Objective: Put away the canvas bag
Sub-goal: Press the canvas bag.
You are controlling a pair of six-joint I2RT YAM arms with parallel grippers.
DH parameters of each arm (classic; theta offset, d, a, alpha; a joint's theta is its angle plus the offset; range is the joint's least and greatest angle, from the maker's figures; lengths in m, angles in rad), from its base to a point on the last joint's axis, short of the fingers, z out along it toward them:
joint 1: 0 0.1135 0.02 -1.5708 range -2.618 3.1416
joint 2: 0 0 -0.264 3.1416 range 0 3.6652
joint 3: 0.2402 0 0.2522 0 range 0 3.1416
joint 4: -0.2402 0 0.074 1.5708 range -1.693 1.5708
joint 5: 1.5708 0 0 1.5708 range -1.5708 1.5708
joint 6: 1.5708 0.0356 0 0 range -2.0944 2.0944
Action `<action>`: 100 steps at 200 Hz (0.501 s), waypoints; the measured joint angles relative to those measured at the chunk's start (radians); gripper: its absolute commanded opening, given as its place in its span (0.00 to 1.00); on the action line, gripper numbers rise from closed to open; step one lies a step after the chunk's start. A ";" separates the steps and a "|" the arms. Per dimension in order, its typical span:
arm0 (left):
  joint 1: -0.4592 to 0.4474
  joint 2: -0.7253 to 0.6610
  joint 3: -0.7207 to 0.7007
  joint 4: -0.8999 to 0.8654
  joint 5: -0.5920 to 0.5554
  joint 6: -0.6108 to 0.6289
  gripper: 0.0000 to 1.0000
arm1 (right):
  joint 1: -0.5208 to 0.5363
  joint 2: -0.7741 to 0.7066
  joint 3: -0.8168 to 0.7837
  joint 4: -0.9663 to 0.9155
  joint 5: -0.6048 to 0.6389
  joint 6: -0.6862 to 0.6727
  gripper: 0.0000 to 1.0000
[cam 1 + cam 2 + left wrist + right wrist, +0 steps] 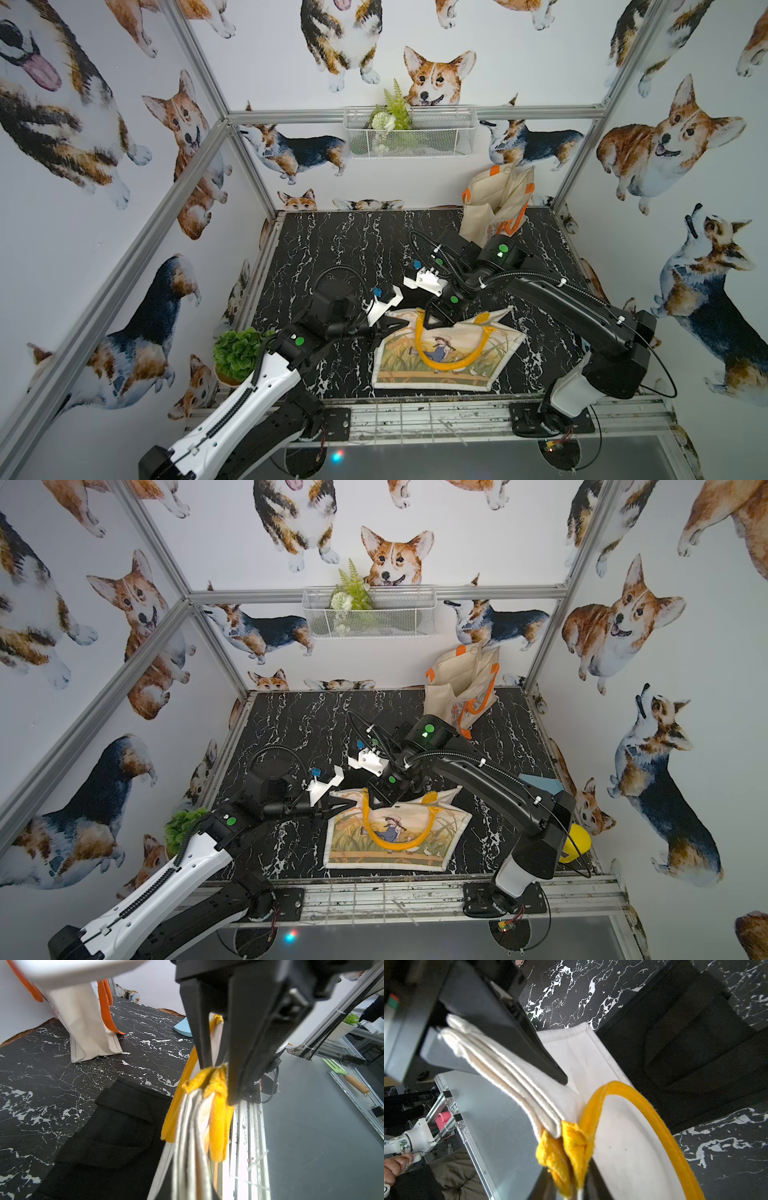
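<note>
pinching canvas bag (449, 357): left jaws; right jaws' grip unclear; black cloth (116, 1126), tote (496, 203) nearby.

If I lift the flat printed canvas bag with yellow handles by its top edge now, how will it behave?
Likely floppy: the printed canvas bag lies mostly flat, and its layers sag from the left tool's pinch. Probably light, since it looks empty. The loose yellow handle may dangle and snag.

Robot lab cell: aluminium frame (199, 153), corgi-print walls (62, 124), marbled tabletop (332, 241), left arm (257, 386), right arm (582, 307) bolted down.
</note>
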 measured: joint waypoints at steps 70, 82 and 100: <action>-0.014 0.046 0.027 0.025 0.189 -0.019 0.00 | 0.051 0.044 0.079 -0.014 0.008 -0.026 0.42; -0.018 0.050 0.038 0.024 0.203 -0.021 0.00 | 0.052 0.057 0.094 -0.018 0.013 -0.030 0.28; -0.018 0.055 0.047 0.017 0.198 -0.034 0.00 | 0.056 0.069 0.106 -0.047 0.004 -0.042 0.00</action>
